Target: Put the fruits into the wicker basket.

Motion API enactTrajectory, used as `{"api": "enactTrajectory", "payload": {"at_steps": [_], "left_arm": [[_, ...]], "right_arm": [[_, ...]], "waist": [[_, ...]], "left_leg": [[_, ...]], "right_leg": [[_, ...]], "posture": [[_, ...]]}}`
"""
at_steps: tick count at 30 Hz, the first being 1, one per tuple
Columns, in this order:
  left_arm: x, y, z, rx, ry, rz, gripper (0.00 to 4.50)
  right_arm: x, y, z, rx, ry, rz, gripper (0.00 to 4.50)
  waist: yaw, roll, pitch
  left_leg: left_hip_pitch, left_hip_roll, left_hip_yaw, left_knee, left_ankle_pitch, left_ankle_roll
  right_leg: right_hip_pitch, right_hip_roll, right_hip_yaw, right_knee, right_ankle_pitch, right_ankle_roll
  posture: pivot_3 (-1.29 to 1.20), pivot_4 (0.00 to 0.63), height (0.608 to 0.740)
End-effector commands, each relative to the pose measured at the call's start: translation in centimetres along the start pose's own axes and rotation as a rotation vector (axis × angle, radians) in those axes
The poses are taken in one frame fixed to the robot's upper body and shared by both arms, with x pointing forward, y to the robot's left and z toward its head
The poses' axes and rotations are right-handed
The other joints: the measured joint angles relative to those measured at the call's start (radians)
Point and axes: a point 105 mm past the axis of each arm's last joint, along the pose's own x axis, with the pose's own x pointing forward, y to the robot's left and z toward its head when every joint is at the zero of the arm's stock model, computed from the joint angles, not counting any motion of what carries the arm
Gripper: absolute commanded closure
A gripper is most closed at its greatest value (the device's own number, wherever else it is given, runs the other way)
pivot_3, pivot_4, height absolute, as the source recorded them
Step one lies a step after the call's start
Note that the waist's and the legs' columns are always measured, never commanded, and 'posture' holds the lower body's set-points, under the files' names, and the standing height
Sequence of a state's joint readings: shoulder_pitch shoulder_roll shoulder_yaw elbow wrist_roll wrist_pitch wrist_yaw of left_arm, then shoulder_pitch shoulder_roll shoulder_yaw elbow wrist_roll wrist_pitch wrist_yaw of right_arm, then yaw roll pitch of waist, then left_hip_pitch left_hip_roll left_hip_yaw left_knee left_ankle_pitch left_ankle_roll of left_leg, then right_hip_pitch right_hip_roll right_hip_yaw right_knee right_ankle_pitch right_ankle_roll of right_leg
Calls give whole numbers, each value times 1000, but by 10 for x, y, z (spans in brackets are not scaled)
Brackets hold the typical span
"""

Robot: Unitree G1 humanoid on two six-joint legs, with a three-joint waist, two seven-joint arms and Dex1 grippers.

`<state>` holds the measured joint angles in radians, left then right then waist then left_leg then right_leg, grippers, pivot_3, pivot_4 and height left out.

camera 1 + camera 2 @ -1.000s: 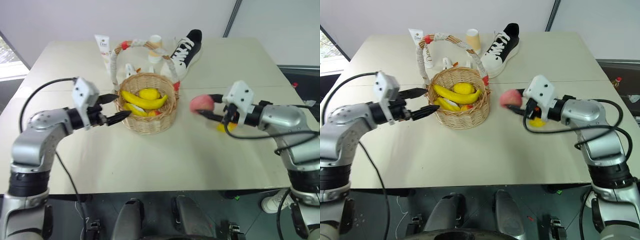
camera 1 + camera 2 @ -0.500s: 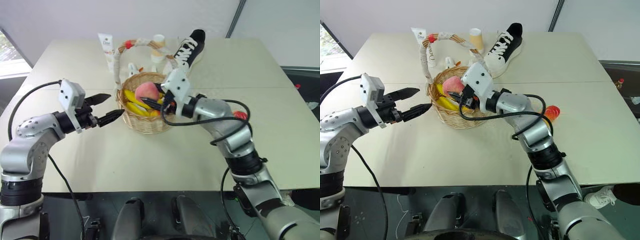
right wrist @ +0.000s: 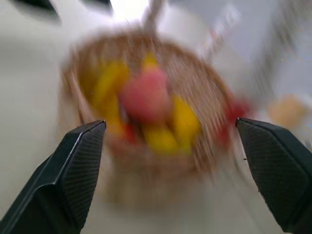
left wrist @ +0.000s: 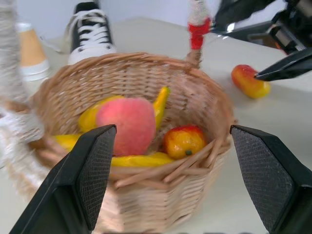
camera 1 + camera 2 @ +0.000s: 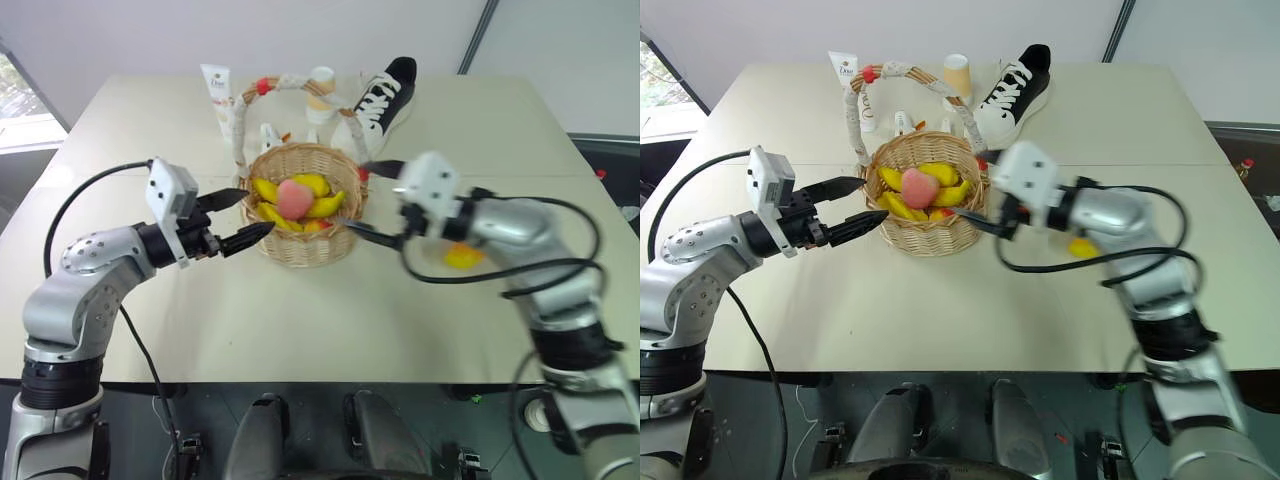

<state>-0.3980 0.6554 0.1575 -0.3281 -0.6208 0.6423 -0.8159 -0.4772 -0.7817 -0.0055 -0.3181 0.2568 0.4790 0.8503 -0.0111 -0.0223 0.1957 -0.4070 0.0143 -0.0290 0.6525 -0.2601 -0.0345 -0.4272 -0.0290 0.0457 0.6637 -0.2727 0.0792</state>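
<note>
Two grippers, left (image 5: 243,217) and right (image 5: 372,203), gape wide and empty, flanking the wicker basket (image 5: 305,240) mid-desk. Peach (image 5: 292,197) rests atop the banana (image 5: 330,204), which lies crosswise; mango (image 5: 461,257) lies toward the desk's right edge.

The peach (image 5: 293,197), which a second ago was pinched in the right gripper (image 5: 372,200) out to the right of the wicker basket (image 5: 305,245), was carried over the rim and dropped; it came to rest on the bananas (image 5: 330,205) inside. The right gripper's fingers spread wide apart and the arm pulled back to the basket's right side. The left gripper (image 5: 236,215) edged nearer the basket's left wall.
</note>
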Motion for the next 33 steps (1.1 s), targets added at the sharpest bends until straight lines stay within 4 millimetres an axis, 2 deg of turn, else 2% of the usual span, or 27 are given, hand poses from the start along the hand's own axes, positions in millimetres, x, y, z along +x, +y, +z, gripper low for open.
{"api": "enactTrajectory", "payload": {"at_steps": [1,4,7,14,17,21,27,31,33], "left_arm": [[15,-18,14,38,-54,-96,493],[28,-31,15,29,-67,-158,493],[39,-40,12,16,-69,-209,493],[50,-50,12,13,-76,-274,493],[52,-52,12,15,-78,-291,493],[54,-54,12,16,-77,-294,493],[50,-56,9,16,-73,-283,493],[47,-55,9,19,-75,-269,493],[46,-55,9,20,-75,-264,493]], "right_arm": [[-40,-22,-13,85,62,-137,54],[-63,-27,-40,327,85,-293,54],[-79,-37,-70,652,95,-541,54],[-82,-25,-93,1044,63,-670,54],[-76,-18,-105,1136,100,-687,54],[-58,-11,-111,1213,121,-675,54],[-32,-11,-110,1295,106,-659,54],[-29,-13,-114,1311,121,-672,54],[-28,-15,-112,1303,118,-667,958]], "waist": [[-4,0,0],[-11,0,0],[-20,1,-1],[-28,2,-1],[-28,2,-1],[-32,2,-1],[-32,2,-1],[-31,2,-1],[-30,2,-1]], "left_leg": [[0,0,0,0,0,0],[2,1,1,0,0,0],[4,2,1,-1,0,0],[4,1,1,-1,1,-2],[4,0,1,-1,1,-2],[4,0,2,-1,1,-2],[4,0,1,-1,1,-2],[3,0,2,-2,1,-2],[3,0,1,-2,1,-2]], "right_leg": [[0,1,0,0,0,0],[0,3,1,1,0,0],[1,4,4,3,0,0],[1,4,3,4,0,-1],[1,4,3,4,0,-1],[1,4,3,4,0,-1],[1,4,3,4,0,-1],[0,4,3,3,0,-1],[1,4,3,3,0,-1]], "posture": [[0,150,740],[0,150,740],[0,150,740],[0,150,740],[0,150,740],[0,150,740],[0,150,740],[0,150,740],[0,150,740]]}}
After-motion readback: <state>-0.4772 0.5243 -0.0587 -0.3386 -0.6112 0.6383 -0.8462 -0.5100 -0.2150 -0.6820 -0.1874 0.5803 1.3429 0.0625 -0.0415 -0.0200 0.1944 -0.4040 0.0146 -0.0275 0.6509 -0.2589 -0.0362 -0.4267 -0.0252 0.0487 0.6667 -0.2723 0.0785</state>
